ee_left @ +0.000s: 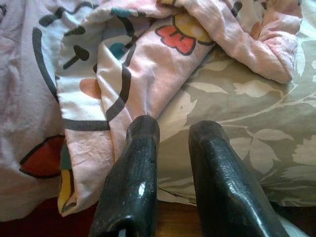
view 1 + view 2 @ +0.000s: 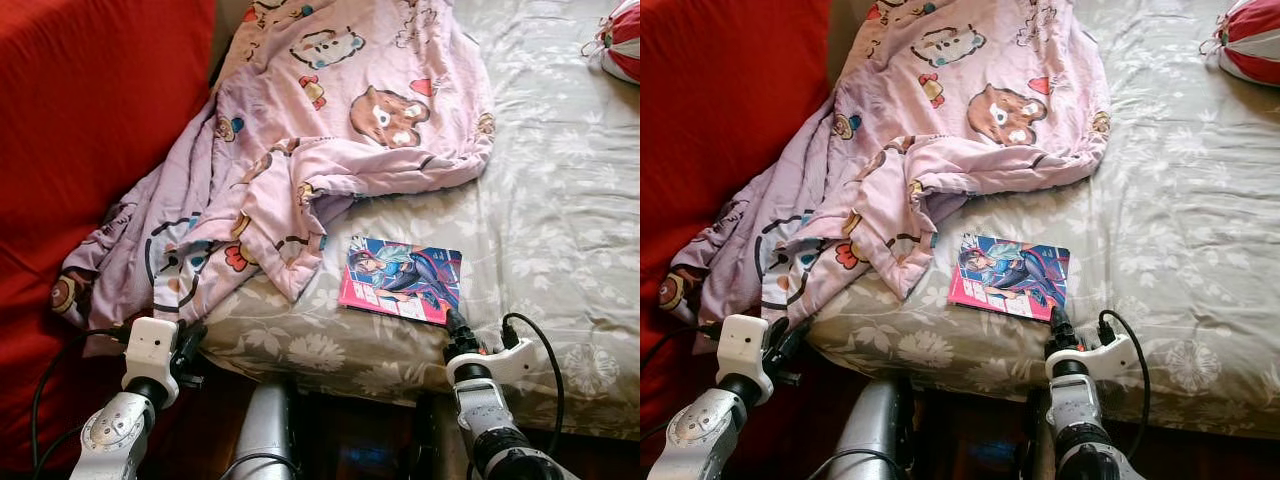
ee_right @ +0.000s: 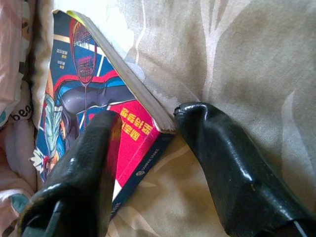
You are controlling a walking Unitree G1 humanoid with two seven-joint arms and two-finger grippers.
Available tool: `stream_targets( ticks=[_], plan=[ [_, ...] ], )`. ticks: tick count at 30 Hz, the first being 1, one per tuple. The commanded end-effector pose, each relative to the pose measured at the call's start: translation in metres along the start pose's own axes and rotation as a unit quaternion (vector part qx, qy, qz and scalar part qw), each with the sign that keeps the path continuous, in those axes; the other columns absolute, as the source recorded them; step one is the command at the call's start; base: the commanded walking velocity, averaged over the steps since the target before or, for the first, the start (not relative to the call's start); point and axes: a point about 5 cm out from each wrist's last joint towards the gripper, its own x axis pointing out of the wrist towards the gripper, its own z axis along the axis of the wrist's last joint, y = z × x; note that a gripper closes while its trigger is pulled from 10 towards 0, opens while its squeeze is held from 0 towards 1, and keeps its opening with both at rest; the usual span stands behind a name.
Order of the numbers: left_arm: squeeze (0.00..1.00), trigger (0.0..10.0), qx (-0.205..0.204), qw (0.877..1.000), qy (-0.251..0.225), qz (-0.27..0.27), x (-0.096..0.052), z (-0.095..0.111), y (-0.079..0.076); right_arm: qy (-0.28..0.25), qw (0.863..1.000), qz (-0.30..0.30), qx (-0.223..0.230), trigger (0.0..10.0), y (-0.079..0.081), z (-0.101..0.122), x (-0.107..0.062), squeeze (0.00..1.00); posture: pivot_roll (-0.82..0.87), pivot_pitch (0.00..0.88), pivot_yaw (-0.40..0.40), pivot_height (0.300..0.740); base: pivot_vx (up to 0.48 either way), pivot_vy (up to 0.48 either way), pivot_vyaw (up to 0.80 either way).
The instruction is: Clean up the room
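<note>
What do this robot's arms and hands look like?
Both arms are silver metal tubes with ribbed black joints. The left arm has a round silver joint disc, the right arm a looping black cable. White wrist housings carry the left gripper and right gripper, each with two long, glossy black fingers.

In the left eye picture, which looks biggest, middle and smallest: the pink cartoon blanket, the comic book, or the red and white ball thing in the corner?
1. Pink cartoon blanket, by far the biggest.
2. Comic book.
3. Red and white ball thing, smallest, but the picture's edge cuts it off and it lies farther away, so this last place is unsure.
</note>
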Motion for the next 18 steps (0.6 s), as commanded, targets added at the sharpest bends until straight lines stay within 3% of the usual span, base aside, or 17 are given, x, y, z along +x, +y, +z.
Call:
stream_targets(
  ticks=[1,12,18],
  plan=[
    [0.00,10.0,0.009,1.000,0.019,0.003,-0.007,-0.005,0.005,0.021,0.997,-0.067,0.021,10.0,-0.028,-0.014,-0.016,0.00,0.28,0.279,0.108,0.601,0.000,0.000,0.00],
    [0.00,10.0,0.015,1.000,0.027,0.002,-0.020,-0.006,0.007,0.020,0.995,-0.094,0.034,10.0,-0.035,-0.017,-0.019,0.00,0.30,0.321,0.120,0.601,0.000,0.000,0.00],
    [0.00,10.0,0.020,0.999,0.030,0.004,-0.027,-0.003,0.010,0.037,0.995,-0.082,0.039,10.0,-0.024,-0.025,-0.015,0.00,0.32,0.344,0.124,0.601,0.000,0.000,0.00]
  ],
)
